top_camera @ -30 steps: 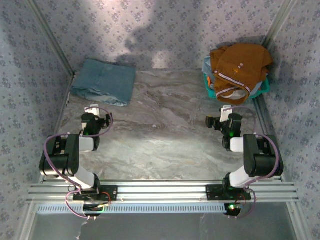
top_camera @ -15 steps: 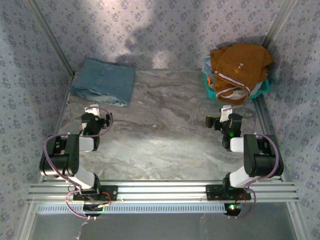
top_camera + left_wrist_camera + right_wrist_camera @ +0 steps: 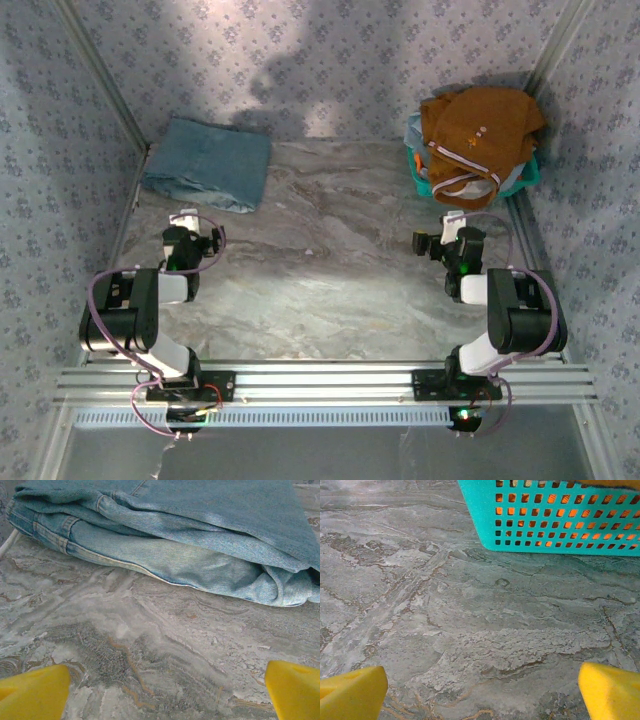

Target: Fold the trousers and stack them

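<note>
The trousers (image 3: pixel 478 135) are a rumpled mound of rust-orange cloth heaped over a teal basket (image 3: pixel 545 525) in the far right corner. A pale striped waistband trim curls along their near side. The basket is plastic lattice with square holes. Orange shows through the holes in the right wrist view, where the basket's top is cut off.

At the far left lies folded teal-blue denim (image 3: pixel 175 540), its soft layers edged with stitched seams. Its far edge runs out of the left wrist view. The table (image 3: pixel 320 270) is grey, veined like marble.

Both arms are folded, elbows near the front rail (image 3: pixel 320 380), forearms pointing far. The left gripper (image 3: pixel 160 690) sits low just near of the denim. The right gripper (image 3: pixel 480 690) sits low just near of the basket. Each is spread wide, with only its yellow fingertips (image 3: pixel 612 690) showing at the bottom corners and bare table between them.
</note>
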Robot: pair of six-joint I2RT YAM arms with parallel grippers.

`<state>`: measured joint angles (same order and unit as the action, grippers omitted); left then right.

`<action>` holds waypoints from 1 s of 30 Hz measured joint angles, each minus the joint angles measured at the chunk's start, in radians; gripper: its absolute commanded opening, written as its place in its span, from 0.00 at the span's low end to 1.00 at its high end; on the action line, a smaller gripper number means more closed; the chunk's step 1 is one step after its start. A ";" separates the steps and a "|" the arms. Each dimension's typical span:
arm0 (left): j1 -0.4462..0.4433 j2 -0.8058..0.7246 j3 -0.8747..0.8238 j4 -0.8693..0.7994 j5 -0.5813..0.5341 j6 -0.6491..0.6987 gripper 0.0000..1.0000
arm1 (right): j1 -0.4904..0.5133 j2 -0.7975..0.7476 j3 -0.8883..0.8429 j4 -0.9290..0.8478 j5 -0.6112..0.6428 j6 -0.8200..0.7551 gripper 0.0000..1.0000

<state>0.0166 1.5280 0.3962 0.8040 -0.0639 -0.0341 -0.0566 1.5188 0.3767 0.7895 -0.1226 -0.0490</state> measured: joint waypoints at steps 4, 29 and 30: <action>0.000 -0.001 0.006 -0.019 -0.004 0.000 1.00 | 0.005 0.000 0.006 -0.004 0.037 0.000 1.00; -0.055 -0.698 0.438 -0.992 -0.018 -0.478 1.00 | 0.124 -0.414 0.717 -1.017 0.155 0.375 1.00; -0.050 -0.723 0.425 -1.016 -0.026 -0.529 1.00 | 0.093 -0.420 0.716 -1.037 0.120 0.419 1.00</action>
<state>-0.0338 0.8051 0.8211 -0.2123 -0.0898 -0.5636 0.0360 1.0985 1.0924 -0.2478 -0.0025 0.3702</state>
